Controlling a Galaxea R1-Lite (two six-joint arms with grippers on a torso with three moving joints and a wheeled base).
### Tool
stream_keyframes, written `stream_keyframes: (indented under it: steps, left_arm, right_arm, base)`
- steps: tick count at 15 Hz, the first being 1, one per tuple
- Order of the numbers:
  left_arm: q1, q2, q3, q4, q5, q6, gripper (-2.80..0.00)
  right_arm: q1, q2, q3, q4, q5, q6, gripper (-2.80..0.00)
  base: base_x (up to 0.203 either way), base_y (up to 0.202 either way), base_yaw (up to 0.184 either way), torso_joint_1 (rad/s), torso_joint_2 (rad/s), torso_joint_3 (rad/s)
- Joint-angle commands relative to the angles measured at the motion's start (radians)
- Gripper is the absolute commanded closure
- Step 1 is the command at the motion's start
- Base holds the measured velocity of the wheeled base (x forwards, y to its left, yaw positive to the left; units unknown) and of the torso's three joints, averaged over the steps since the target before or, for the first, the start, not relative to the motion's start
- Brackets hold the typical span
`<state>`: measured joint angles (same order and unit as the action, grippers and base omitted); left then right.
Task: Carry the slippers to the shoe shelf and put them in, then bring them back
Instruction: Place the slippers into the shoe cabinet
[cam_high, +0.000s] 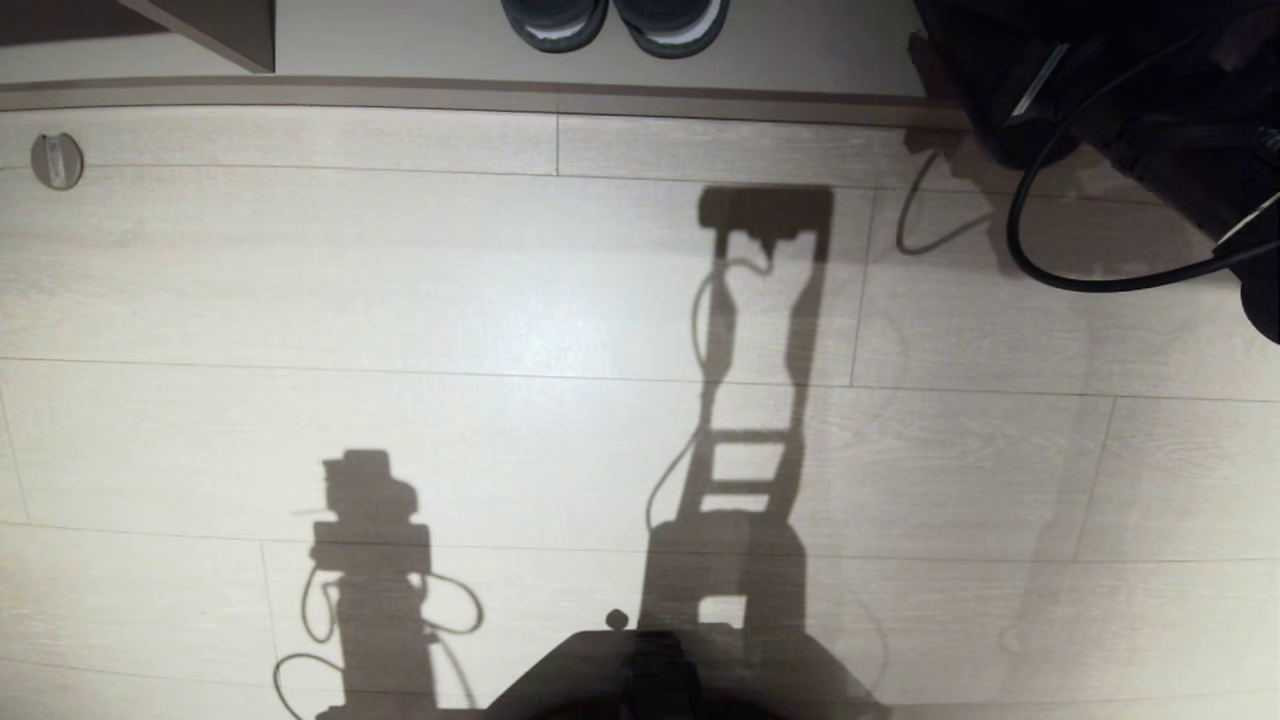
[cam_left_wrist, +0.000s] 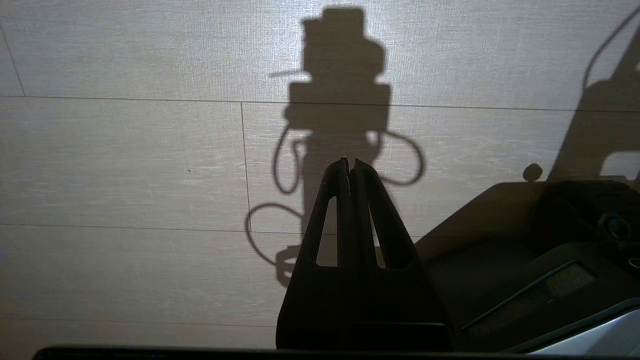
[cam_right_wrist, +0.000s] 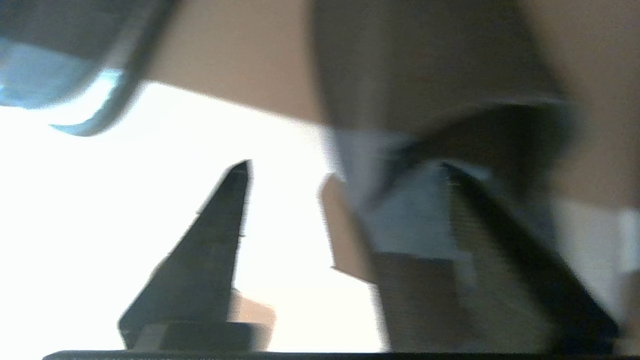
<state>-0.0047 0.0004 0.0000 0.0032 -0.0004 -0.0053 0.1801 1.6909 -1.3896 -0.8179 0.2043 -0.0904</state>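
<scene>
The right end effector has its fingers spread, with a bright gap between them. A blurred grey-blue slipper lies against one finger — whether it touches the other cannot be told. The left end effector hangs closed over the floor, holding nothing. The shoe shelf holds dark shoes — just beside the right arm.
</scene>
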Motion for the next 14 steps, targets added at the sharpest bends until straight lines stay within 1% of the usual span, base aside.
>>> stream_keyframes:
  steps: [1, 2, 6, 7, 8, 9, 13, 14]
  left_arm:
    - [0.000, 0.000, 0.002, 0.000, 0.000, -0.001, 0.00]
    - [0.000, 0.000, 0.002, 0.000, 0.000, -0.001, 0.00]
    - [0.000, 0.000, 0.002, 0.000, 0.000, -0.001, 0.00]
    - [0.000, 0.000, 0.002, 0.000, 0.000, -0.001, 0.00]
    - [0.000, 0.000, 0.002, 0.000, 0.000, -0.001, 0.00]
    - [0.000, 0.000, 0.002, 0.000, 0.000, -0.001, 0.00]
    - [0.000, 0.000, 0.002, 0.000, 0.000, -0.001, 0.00]
    - [0.000, 0.000, 0.002, 0.000, 0.000, -0.001, 0.00]
  right_arm:
    - [0.029, -0.010, -0.012, 0.025, -0.002, 0.000, 0.00]
    - [0.029, -0.010, -0.012, 0.025, -0.002, 0.000, 0.00]
    - [0.074, 0.015, -0.054, 0.054, -0.007, -0.002, 0.00]
    - [0.083, 0.050, -0.091, 0.057, -0.022, -0.002, 0.00]
    - [0.096, 0.072, -0.124, 0.061, -0.057, -0.003, 0.00]
    - [0.108, 0.074, -0.140, 0.082, -0.075, -0.005, 0.00]
    - [0.110, 0.097, -0.181, 0.088, -0.078, -0.008, 0.00]
    - [0.110, 0.122, -0.222, 0.086, -0.080, -0.008, 0.00]
  base:
    - [0.000, 0.000, 0.000, 0.000, 0.00, 0.000]
    - [0.000, 0.000, 0.000, 0.000, 0.00, 0.000]
    - [0.000, 0.000, 0.000, 0.000, 0.00, 0.000]
    - [0.000, 0.000, 0.000, 0.000, 0.00, 0.000]
    - [0.000, 0.000, 0.000, 0.000, 0.00, 0.000]
    - [0.000, 0.000, 0.000, 0.000, 0.00, 0.000]
    - [0.000, 0.000, 0.000, 0.000, 0.00, 0.000]
    - [0.000, 0.000, 0.000, 0.000, 0.00, 0.000]
